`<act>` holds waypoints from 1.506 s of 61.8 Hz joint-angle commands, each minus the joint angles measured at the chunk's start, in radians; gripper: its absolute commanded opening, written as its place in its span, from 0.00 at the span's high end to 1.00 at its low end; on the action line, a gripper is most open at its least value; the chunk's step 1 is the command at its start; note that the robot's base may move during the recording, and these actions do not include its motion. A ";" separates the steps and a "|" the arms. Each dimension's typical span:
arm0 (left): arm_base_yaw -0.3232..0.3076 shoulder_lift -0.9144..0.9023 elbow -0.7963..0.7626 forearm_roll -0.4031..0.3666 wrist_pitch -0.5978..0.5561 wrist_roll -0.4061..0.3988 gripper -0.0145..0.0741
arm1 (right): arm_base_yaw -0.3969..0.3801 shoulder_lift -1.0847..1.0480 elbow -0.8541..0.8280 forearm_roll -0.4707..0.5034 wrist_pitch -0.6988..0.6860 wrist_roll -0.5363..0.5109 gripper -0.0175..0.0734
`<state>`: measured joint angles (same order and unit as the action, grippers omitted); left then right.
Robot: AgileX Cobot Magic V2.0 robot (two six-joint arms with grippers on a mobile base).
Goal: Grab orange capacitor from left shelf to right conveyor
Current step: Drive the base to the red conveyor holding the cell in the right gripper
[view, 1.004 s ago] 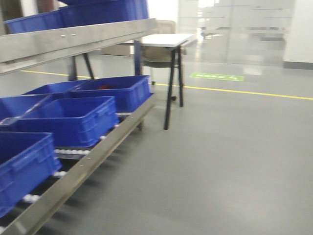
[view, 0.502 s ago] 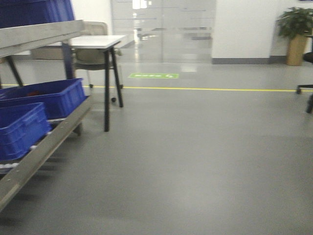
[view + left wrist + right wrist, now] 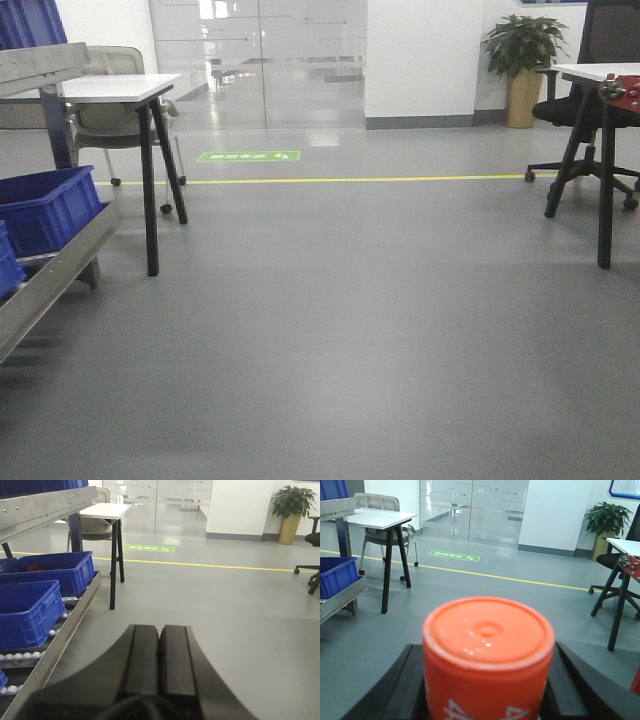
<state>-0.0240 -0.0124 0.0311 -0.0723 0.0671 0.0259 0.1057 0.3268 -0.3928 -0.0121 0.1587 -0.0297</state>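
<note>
My right gripper (image 3: 487, 690) is shut on the orange capacitor (image 3: 488, 650), a wide orange cylinder with white marks that fills the lower middle of the right wrist view. My left gripper (image 3: 160, 652) is shut and empty, its two black fingers pressed together above the grey floor. The left shelf (image 3: 55, 640), a steel roller rack, carries blue bins (image 3: 27, 610) at the left of the left wrist view; its end (image 3: 50, 270) shows at the left edge of the front view. No conveyor is in view. Neither gripper shows in the front view.
A white table (image 3: 115, 90) on black legs with a chair behind stands by the rack. Another table (image 3: 600, 75) and an office chair (image 3: 590, 100) stand at the right. A potted plant (image 3: 522, 60) is by the far wall. A yellow floor line (image 3: 330, 180) crosses the grey floor.
The front view has swung to the right: the rack and blue bins slid off to the left edge, and the right-hand table, chair and plant came into view.
</note>
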 commanded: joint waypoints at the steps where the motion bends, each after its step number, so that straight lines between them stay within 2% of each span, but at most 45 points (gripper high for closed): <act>1: 0.001 -0.011 -0.005 -0.002 -0.085 -0.001 0.98 | -0.001 0.006 -0.031 -0.013 -0.090 -0.010 0.69; 93: 0.001 -0.011 -0.005 -0.002 -0.085 -0.001 0.98 | -0.001 0.006 -0.031 -0.013 -0.091 -0.010 0.69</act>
<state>-0.0240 -0.0124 0.0311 -0.0723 0.0689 0.0259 0.1057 0.3247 -0.3928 -0.0138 0.1587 -0.0315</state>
